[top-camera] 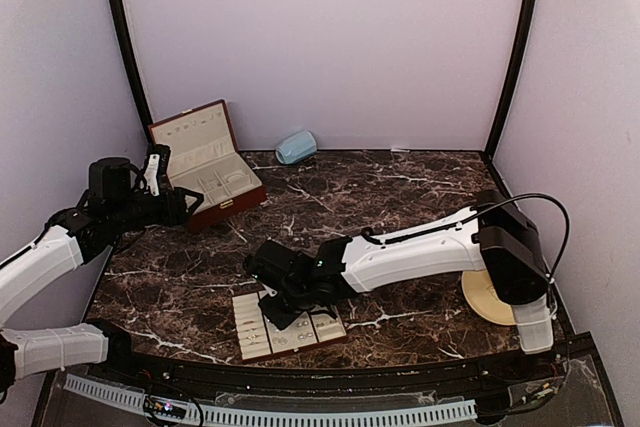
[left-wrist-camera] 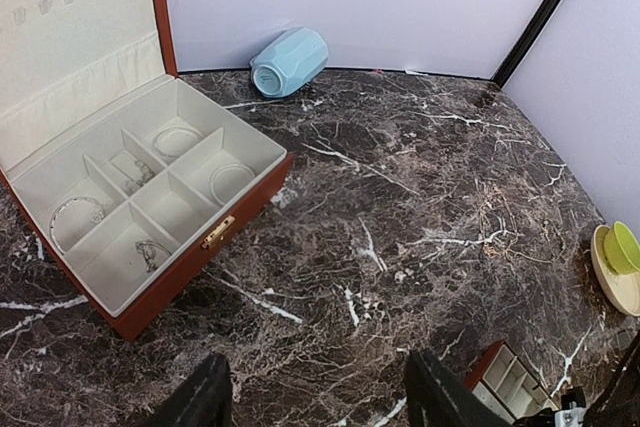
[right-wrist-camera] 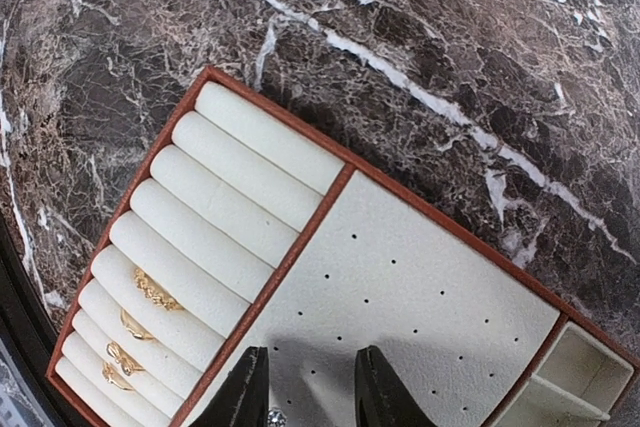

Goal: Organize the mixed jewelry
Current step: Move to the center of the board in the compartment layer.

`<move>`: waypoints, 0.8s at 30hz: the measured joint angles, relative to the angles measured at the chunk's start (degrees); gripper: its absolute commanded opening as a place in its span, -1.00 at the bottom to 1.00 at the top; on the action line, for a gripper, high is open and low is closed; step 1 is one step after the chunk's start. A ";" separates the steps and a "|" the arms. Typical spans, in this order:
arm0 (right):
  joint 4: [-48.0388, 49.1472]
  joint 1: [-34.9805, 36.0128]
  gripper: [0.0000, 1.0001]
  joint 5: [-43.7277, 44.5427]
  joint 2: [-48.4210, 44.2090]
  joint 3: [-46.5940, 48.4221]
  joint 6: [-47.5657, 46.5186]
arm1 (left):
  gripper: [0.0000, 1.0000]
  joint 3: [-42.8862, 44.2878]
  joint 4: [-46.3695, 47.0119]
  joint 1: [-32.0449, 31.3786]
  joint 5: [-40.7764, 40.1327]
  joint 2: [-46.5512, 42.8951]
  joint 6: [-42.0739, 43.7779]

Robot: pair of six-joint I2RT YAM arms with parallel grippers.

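A red-brown tray (right-wrist-camera: 270, 267) with cream lining lies under my right gripper (right-wrist-camera: 310, 395). Its ring rolls hold several gold rings (right-wrist-camera: 155, 293). A tiny sparkling stud (right-wrist-camera: 273, 415) sits on the perforated earring pad right beside my left fingertip (right-wrist-camera: 243, 392); the jaws stand apart over the pad, not clamping the stud. In the top view the right gripper (top-camera: 272, 302) hovers over the tray (top-camera: 300, 332). My left gripper (left-wrist-camera: 325, 402) is open and empty above bare marble, near the open red-brown jewelry box (left-wrist-camera: 200, 247), which holds several silvery bracelets (left-wrist-camera: 75, 215).
A pale blue faceted container (left-wrist-camera: 290, 59) lies on its side by the back wall. A yellow plate (left-wrist-camera: 612, 277) with a green cup stands at the right edge. In the top view the box (top-camera: 205, 162) is at the back left and the left gripper (top-camera: 182, 205) beside it.
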 measured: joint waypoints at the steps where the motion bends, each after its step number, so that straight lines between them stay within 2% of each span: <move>1: -0.09 0.00 -0.38 -0.02 0.00 0.09 -0.11 | 0.24 0.00 0.00 0.00 0.00 0.00 0.00; 4: -0.24 0.07 -0.38 0.02 0.00 0.24 -0.31 | 0.24 0.00 0.00 0.00 -0.02 0.00 0.00; 9: -0.42 0.00 -0.19 1.16 -0.28 -0.04 0.59 | 0.24 0.00 0.00 0.00 -0.17 0.00 0.00; 13: -0.31 -1.20 -0.08 2.25 -4.07 -3.21 2.29 | 0.29 0.00 0.00 0.00 -0.70 -0.11 0.00; 19: -0.13 -6.54 -0.07 4.52 -12.66 -8.74 4.31 | 0.40 0.00 -0.02 0.00 -2.60 -1.31 -0.37; 24: -0.76 -10.69 -0.14 6.03 -14.14 -13.64 5.90 | 0.46 -0.07 -0.04 0.00 -4.92 -3.34 -0.63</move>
